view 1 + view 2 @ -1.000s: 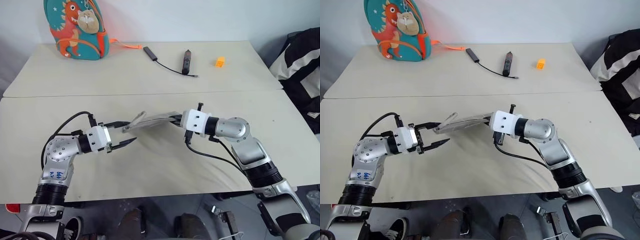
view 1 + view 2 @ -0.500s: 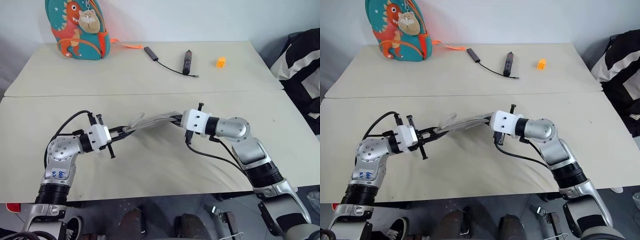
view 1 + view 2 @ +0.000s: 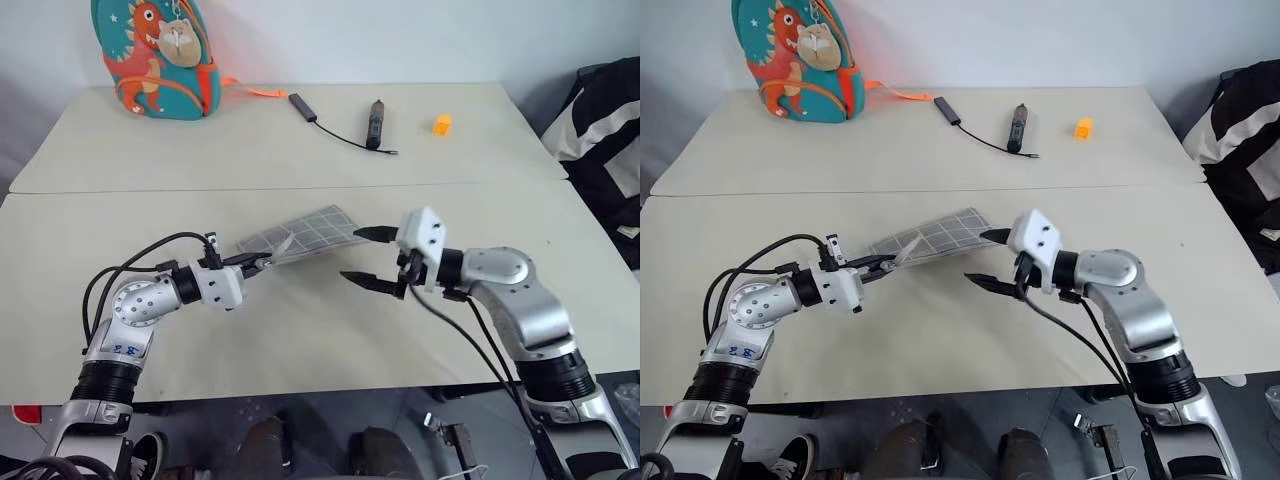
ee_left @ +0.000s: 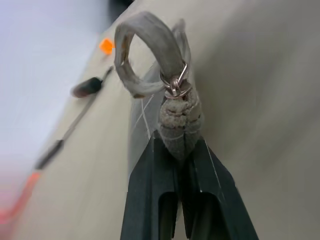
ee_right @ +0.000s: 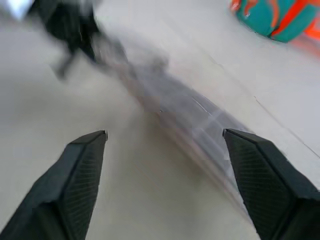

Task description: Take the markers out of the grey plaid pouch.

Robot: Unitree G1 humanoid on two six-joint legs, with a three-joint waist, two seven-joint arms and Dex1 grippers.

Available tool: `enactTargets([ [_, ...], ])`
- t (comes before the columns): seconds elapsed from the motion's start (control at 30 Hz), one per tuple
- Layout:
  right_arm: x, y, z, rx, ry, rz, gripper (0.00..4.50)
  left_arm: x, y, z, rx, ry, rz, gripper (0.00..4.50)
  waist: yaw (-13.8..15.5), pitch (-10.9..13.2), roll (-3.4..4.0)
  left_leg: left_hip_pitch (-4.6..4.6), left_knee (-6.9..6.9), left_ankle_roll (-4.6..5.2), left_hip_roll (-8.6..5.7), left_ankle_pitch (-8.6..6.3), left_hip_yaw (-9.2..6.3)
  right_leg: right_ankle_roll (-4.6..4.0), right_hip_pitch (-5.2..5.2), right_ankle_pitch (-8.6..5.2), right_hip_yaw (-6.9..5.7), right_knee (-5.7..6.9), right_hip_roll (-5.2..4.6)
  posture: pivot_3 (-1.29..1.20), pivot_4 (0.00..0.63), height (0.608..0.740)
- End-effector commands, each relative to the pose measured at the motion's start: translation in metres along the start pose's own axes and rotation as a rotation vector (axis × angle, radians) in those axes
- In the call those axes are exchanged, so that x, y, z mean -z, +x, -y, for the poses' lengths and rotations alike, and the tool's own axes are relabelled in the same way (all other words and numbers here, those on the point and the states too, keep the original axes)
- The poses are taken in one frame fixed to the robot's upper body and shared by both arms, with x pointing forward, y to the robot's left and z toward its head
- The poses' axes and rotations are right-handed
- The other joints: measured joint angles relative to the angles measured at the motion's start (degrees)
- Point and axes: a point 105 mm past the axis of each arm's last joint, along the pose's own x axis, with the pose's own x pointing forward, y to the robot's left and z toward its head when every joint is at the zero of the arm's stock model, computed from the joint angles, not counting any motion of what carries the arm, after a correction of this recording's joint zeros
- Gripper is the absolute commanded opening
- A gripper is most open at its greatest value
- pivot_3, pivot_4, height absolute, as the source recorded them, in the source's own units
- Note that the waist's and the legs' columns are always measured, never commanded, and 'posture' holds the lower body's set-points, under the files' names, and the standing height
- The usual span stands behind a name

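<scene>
Pouch: the flat grey plaid fabric pouch [image 3: 300,234] with thin white grid lines is held up over the middle of the beige surface [image 3: 300,330], one end in the left tool.
Left tool: the left tool [image 3: 262,263] is clenched on the pouch's end, beside the metal ring and grey fabric loop [image 4: 150,50] seen in the left wrist view.
Right tool: the right tool [image 3: 367,257] is released, its two black fingers [image 5: 82,165] spread wide, just beside the pouch's other end and apart from it.
Far edge: a teal dinosaur backpack [image 3: 155,55] stands at the far left corner; a dark stick with a thin black cable [image 3: 373,122] and a small orange piece [image 3: 440,124] lie along the far edge.
</scene>
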Motion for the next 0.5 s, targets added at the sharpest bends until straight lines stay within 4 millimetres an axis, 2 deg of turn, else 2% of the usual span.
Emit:
enactTargets([
  [0.03, -0.015, 0.016, -0.004, 0.052, 0.129, 0.073, 3.91, -0.007, 0.011, 0.007, -0.003, 0.063, 0.013, 0.0, -0.1, 0.0, 0.0, 0.0, -0.02, -0.02, 0.04, -0.01, 0.0, -0.01, -0.03, 0.0, 0.0, 0.01, 0.0, 0.0, 0.15, 0.74],
  [0.2, 0.005, 0.038, -0.013, 0.122, 0.285, 0.013, 3.91, -0.014, 0.024, 0.015, -0.021, 0.051, 0.024, 0.0, 0.17, 0.0, 0.0, -0.02, -0.1, -0.09, 0.05, 0.02, -0.02, -0.04, -0.12, 0.02, 0.02, 0.07, -0.03, 0.0, 0.15, 0.74],
  [0.27, 0.007, 0.047, -0.016, 0.148, 0.377, 0.032, 3.91, -0.019, 0.028, 0.017, -0.026, 0.043, 0.039, 0.0, 0.27, 0.0, -0.01, -0.05, -0.09, -0.08, 0.02, 0.01, -0.02, -0.04, -0.11, 0.03, 0.01, 0.06, -0.04, 0.0, 0.15, 0.74],
  [0.5, 0.016, 0.056, -0.022, 0.174, 0.417, -0.04, 3.91, -0.026, 0.032, 0.018, -0.049, 0.024, 0.049, 0.0, 0.1, 0.0, 0.0, -0.05, -0.09, -0.07, 0.01, 0.01, 0.0, -0.03, -0.13, 0.03, 0.02, 0.04, -0.04, 0.0, 0.15, 0.74],
])
